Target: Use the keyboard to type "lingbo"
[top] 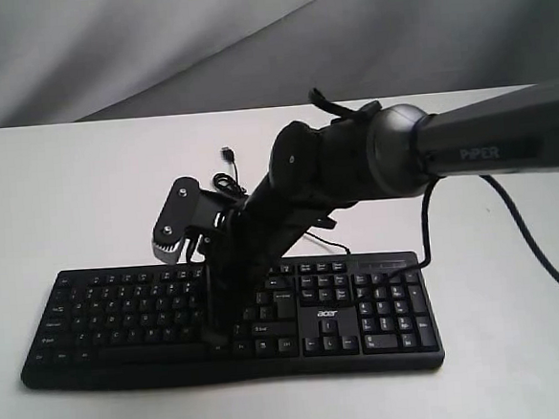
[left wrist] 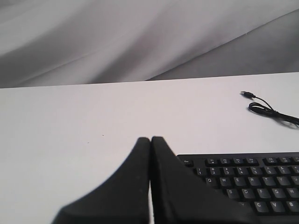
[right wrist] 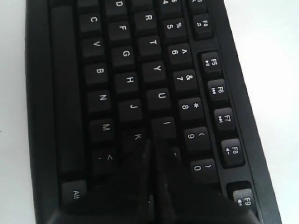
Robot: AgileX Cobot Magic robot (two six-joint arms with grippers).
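Note:
The black keyboard (top: 124, 311) with white legends and an "acer" logo lies flat near the table's front edge. My right gripper (top: 217, 340) reaches across from the right and points steeply down onto the letter keys. In the right wrist view the right gripper (right wrist: 152, 140) is shut, and its joined tips sit just past the K key (right wrist: 137, 136) and beside the I key (right wrist: 164, 124), covering the keys behind them. My left gripper (left wrist: 150, 139) is shut with nothing in it. It is held well back from the keyboard (left wrist: 252, 179), pointing nearly level.
The keyboard's thin black USB cable (top: 228, 180) lies coiled on the white table (top: 57, 187) behind the keyboard, and the cable (left wrist: 266, 108) also shows in the left wrist view. A grey cloth backdrop (top: 153, 46) hangs behind the table.

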